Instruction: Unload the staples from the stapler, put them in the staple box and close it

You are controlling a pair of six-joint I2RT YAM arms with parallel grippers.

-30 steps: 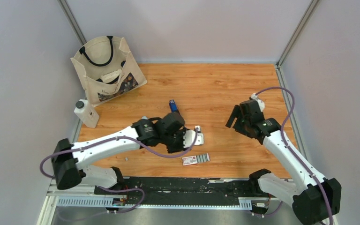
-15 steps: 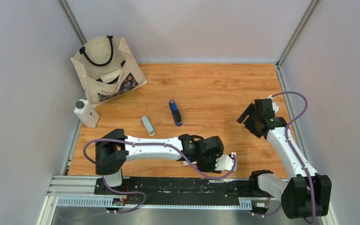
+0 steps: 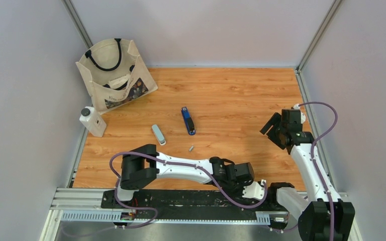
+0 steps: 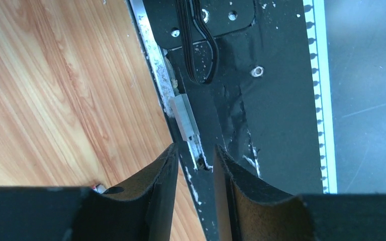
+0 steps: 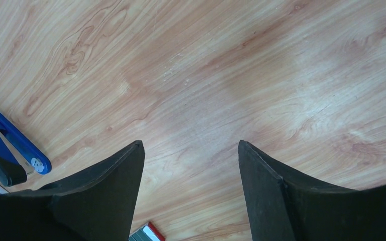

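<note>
Left wrist view puts your trouble at the tabletop's (image 4: 55, 75) near rim. The staples (image 4: 183, 115), one silvery strip, lie well away from that rim, just below the stapler (image 3: 188, 120) in the top view. The strip is well clear of the slim gap between the left jaws, which stand narrowly apart and do not visibly pinch it. The right jaws gape wide over the tabletop, right of the stapler. Against half a second ago, your left arm has swept farther right from the stapler, and the right arm has edged right too.
</note>
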